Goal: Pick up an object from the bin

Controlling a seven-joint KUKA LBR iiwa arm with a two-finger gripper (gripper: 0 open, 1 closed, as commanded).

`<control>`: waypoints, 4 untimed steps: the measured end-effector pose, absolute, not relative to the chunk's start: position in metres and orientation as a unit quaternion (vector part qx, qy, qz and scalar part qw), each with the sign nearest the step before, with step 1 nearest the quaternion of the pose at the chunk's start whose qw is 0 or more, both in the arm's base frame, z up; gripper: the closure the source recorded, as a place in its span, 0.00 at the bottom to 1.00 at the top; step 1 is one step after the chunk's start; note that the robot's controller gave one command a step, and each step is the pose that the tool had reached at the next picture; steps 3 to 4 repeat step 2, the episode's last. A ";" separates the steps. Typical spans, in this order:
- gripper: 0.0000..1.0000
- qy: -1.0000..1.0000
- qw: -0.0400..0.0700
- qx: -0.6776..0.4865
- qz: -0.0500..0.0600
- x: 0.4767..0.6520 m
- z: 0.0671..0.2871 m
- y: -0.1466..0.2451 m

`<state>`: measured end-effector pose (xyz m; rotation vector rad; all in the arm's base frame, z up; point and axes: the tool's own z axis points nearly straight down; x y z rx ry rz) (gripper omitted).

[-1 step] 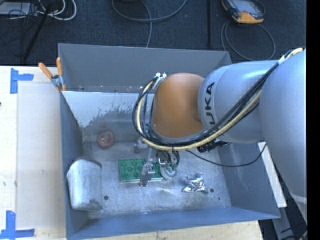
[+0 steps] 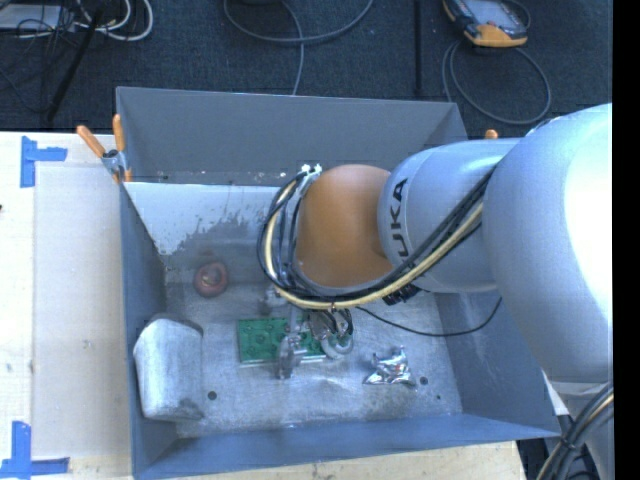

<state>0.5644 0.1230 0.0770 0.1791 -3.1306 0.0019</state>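
closest to the camera was the robot's thick white arm (image 2: 560, 258), coming in from the right and covering the right side of the grey metal bin (image 2: 300, 138). its rounded orange wrist cover (image 2: 340, 230), ringed by looped black and yellow cables (image 2: 272, 243), hung over the middle of the bin floor and hid whatever lay straight beneath it.

below that cover the hand (image 2: 297, 348) reached down to the floor at the right edge of a flat green square card (image 2: 258, 340), which lay flat near the centre of the bin, a little towards the front wall. the hand touched or overlapped that edge of the card; whether it was released or clenched could not be told, and nothing could be seen grasped in it.

around the card, three other things lay well apart from each other. one small round pinkish-brown lump (image 2: 210, 278) sat behind and to the left of the card. one pale grey roll of soft-looking material (image 2: 168, 368) rested in the front left corner, against the left wall. one crumpled piece of silver foil (image 2: 388, 369) lay to the right of the hand, near the front.

counted, that made four loose things: one card, one lump, one roll, one foil scrap. none of them touched the card, and only the wrist, its cables and the hand's metal fingers stood over it.
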 end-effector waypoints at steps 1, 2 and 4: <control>1.00 -0.999 0.002 0.055 0.000 0.565 0.080 0.123; 1.00 -0.995 -0.004 0.095 0.000 0.556 0.233 0.101; 1.00 -0.995 -0.004 0.095 0.000 0.556 0.233 0.101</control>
